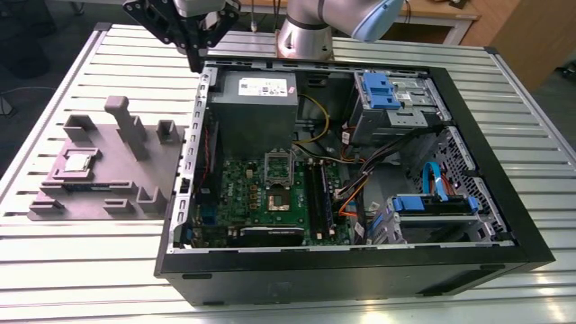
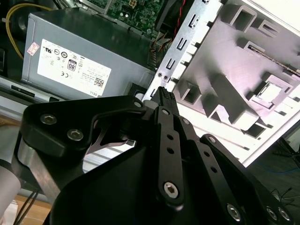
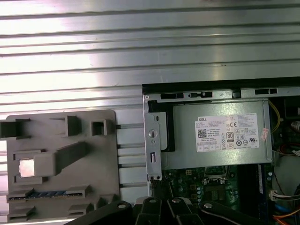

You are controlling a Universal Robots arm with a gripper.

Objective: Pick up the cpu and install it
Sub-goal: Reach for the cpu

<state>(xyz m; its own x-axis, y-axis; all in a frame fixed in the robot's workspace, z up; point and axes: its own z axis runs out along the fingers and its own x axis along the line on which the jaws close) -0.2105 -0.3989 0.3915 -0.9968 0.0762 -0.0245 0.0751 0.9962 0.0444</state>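
Beside the computer case (image 1: 360, 273), on the exterior view's left, the cpu (image 1: 77, 162) lies flat in a recess of the grey fixture (image 1: 155, 165). It looks light, stiff and probably fragile, best pinched by opposite edges. Upright posts (image 1: 121, 120) just beyond it crowd any descent, and farther, over the case's far wall, the gripper (image 1: 193, 66) hangs clenched, empty.

Looks like a robotics lab or engineering workshop, not a home or a shop. Shows a worktop (image 1: 81, 270) of ribbed aluminium profile slats, with an industrial robot arm (image 1: 306, 37) mounted at its far edge. Carries an opened desktop computer case (image 1: 342, 277), side panel off, with motherboard (image 1: 234, 182), power supply (image 1: 256, 108) and cabling (image 1: 382, 158) laid bare. Holds just beside it a grey purpose-made fixture plate (image 1: 162, 155) with slots and posts for parts. Backs onto light wooden office furniture (image 1: 517, 40).
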